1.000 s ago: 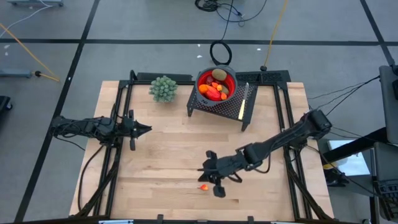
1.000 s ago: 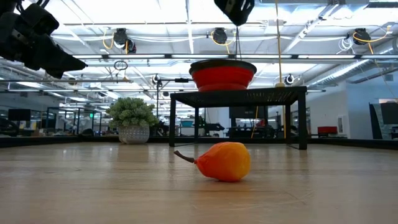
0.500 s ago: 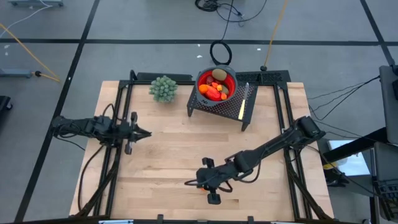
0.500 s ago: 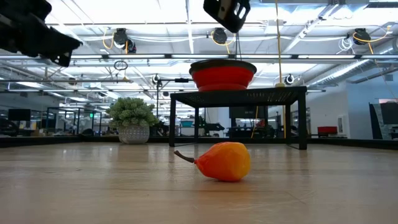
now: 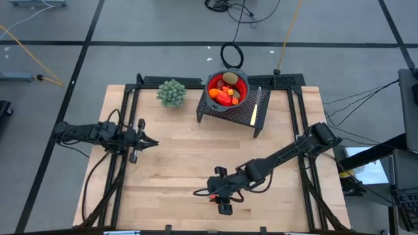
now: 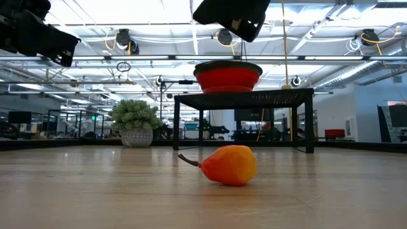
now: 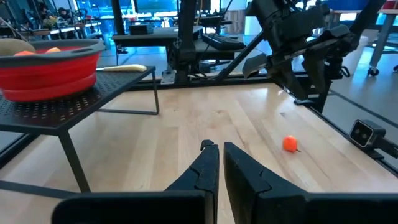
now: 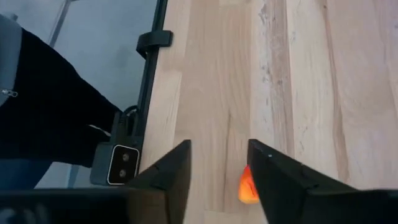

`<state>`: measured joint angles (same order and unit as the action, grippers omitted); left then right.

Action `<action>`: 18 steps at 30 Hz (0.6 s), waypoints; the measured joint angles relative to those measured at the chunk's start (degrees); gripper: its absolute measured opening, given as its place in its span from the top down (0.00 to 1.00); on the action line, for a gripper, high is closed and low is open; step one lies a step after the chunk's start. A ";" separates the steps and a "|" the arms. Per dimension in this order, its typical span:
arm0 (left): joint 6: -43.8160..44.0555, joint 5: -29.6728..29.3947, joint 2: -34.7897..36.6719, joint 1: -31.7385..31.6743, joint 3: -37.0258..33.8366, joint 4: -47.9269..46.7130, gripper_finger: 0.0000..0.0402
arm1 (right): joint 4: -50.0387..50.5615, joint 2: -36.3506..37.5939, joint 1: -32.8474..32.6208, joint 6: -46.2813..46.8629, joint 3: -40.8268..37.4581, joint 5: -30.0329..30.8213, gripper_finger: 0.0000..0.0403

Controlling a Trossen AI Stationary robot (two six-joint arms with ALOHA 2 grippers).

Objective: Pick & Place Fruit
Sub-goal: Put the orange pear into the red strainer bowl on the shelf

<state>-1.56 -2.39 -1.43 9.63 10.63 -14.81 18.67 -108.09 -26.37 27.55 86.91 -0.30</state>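
My right gripper (image 8: 217,163) hangs right over the little orange pear (image 6: 227,165) near the front of the table, fingers apart with nothing in them, ready to drop down and pinch it. A second ago it sat further back with fingers together (the pear hasn't moved). Farther off, the red bowl (image 5: 226,89) waits on its black stand (image 5: 255,115), and my left gripper (image 7: 217,149) rests pinched nearly together at the table's left side.

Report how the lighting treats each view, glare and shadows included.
Right wrist view: the fruit glows bright orange between the dark fingers of the open right gripper. Low view: glaring ceiling lights backlight the scene, so the arms overhead are black silhouettes, yet the fruit is well lit. High view: even light across the table, no harsh shadows.
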 joint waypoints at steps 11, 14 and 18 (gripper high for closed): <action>0.33 -0.02 0.00 -0.02 0.00 -0.02 0.94 | -0.36 0.02 0.00 -2.27 -3.58 0.13 0.42; 0.33 -0.02 0.00 0.00 0.00 -0.04 0.94 | -0.41 0.02 0.00 -4.14 -4.55 0.17 0.42; 0.33 -0.02 0.00 -0.02 0.00 -0.07 0.94 | -0.40 0.02 0.05 -4.69 -6.20 0.49 0.43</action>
<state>-1.23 -2.42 -1.43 9.61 10.63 -14.87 18.27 -108.07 -26.32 22.85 80.71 0.20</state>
